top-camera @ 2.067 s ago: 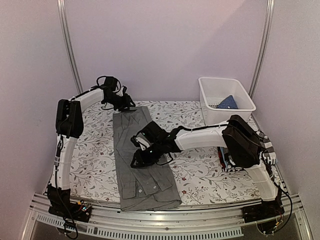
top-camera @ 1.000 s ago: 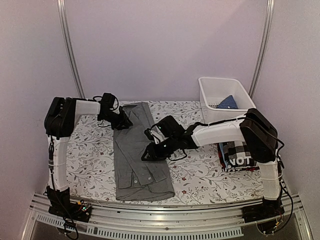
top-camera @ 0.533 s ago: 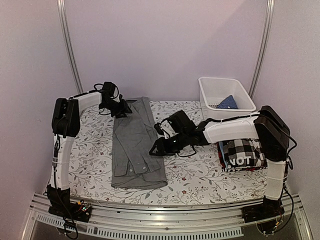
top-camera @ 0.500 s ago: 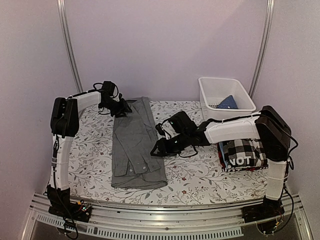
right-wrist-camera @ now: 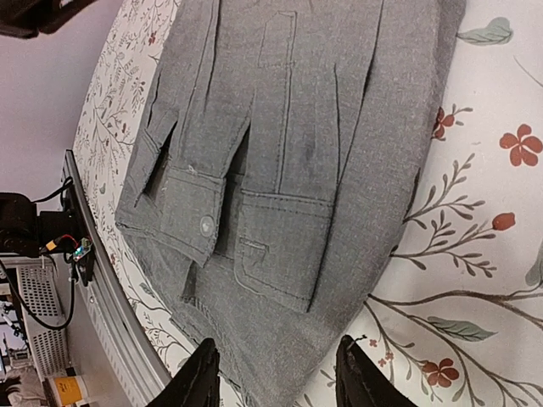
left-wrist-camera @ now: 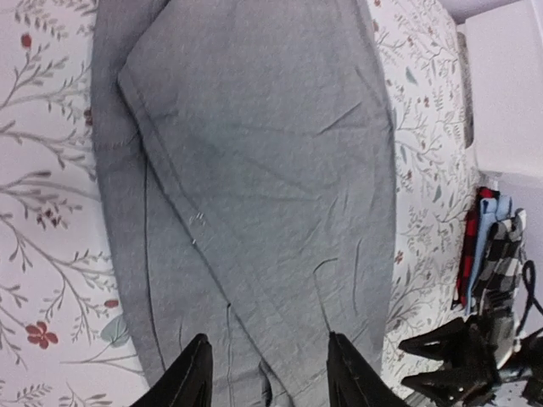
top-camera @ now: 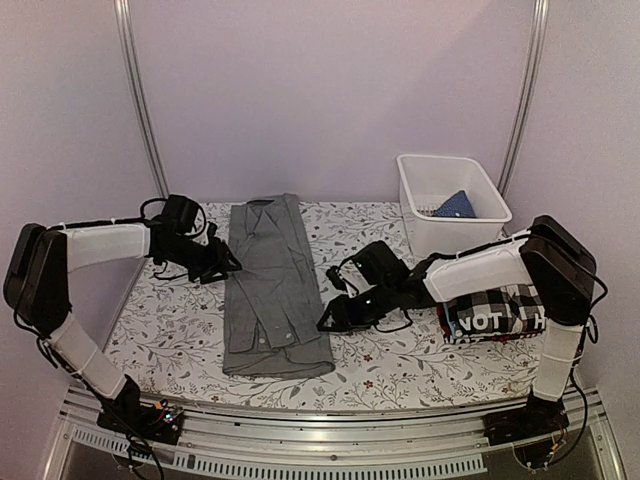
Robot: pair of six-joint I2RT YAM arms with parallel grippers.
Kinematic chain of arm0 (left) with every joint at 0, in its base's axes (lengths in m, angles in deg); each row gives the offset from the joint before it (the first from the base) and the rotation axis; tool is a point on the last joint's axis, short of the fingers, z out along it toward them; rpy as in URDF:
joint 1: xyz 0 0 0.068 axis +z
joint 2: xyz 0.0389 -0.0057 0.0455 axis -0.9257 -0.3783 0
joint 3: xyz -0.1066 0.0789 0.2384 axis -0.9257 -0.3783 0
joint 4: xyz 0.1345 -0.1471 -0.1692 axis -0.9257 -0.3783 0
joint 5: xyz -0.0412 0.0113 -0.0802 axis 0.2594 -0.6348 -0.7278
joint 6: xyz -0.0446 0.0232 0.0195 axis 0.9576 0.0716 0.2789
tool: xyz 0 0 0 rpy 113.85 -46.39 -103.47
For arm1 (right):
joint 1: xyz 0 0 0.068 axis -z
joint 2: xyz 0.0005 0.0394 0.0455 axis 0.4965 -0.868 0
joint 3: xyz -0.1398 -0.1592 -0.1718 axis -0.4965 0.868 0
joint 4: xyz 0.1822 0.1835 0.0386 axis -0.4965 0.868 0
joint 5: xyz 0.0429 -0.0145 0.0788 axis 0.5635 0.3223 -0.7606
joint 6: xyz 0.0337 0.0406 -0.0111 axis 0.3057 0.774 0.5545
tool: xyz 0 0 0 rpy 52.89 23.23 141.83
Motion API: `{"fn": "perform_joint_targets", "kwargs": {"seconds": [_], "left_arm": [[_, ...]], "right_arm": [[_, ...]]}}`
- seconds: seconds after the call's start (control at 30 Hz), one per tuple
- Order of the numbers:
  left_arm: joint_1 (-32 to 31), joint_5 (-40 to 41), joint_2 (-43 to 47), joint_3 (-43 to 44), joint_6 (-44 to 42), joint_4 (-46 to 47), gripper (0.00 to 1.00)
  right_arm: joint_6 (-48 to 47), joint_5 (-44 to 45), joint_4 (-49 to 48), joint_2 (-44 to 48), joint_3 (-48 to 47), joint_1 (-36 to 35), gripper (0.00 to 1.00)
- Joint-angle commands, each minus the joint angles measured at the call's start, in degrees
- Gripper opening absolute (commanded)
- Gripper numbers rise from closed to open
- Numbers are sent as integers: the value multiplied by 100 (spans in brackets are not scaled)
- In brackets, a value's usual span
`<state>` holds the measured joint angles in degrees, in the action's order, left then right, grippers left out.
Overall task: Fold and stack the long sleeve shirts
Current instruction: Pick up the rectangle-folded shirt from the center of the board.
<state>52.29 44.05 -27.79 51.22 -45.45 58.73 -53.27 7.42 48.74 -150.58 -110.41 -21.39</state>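
Now the left gripper (left-wrist-camera: 268,383) stands with its jaws apart and nothing between them, hovering at the left edge of the grey shirt (left-wrist-camera: 254,170). The right gripper (right-wrist-camera: 280,378) is likewise spread and empty, just beside the shirt's right edge near the buttoned cuffs. A second ago both were on the cloth, the left up by the collar and the right on the right-hand fold. Since then both have let go and drawn back. The left arm has swung low and out to the left, and the right has slid out to the right.

The grey shirt (top-camera: 272,290) lies flat on the flowered tablecloth (top-camera: 390,352), folded lengthwise into a long strip, collar at the far end and cuffs at the near end. Two seconds ago it lay slanted and reached the table's near edge; it now lies straighter and farther in.

Under the right arm sits a stack with the checked shirt (top-camera: 497,298) over the dark shirt (top-camera: 488,322) lettered "NOT". Behind it stands a white basket (top-camera: 495,212) holding a blue cloth (top-camera: 455,205).
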Motion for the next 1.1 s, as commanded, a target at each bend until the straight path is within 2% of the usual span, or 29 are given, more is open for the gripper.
{"fn": "perform_joint_targets", "kwargs": {"seconds": [0.0,0.13,0.33,0.73,1.07], "left_arm": [[-244,373,668,-1163,307,275,46],[-319,432,1245,-2055,616,480,45],[-405,429,1551,-2754,834,721,43],[-932,359,1430,-3240,1228,861,37],[-982,259,1997,-3607,1492,465,34]], "right_arm": [[113,-87,-282,257,203,44,46],[251,-53,-492,276,387,49,46],[453,-175,-771,139,517,95,46],[737,24,-768,-145,513,88,47],[769,-94,-803,-437,296,10,47]]}}
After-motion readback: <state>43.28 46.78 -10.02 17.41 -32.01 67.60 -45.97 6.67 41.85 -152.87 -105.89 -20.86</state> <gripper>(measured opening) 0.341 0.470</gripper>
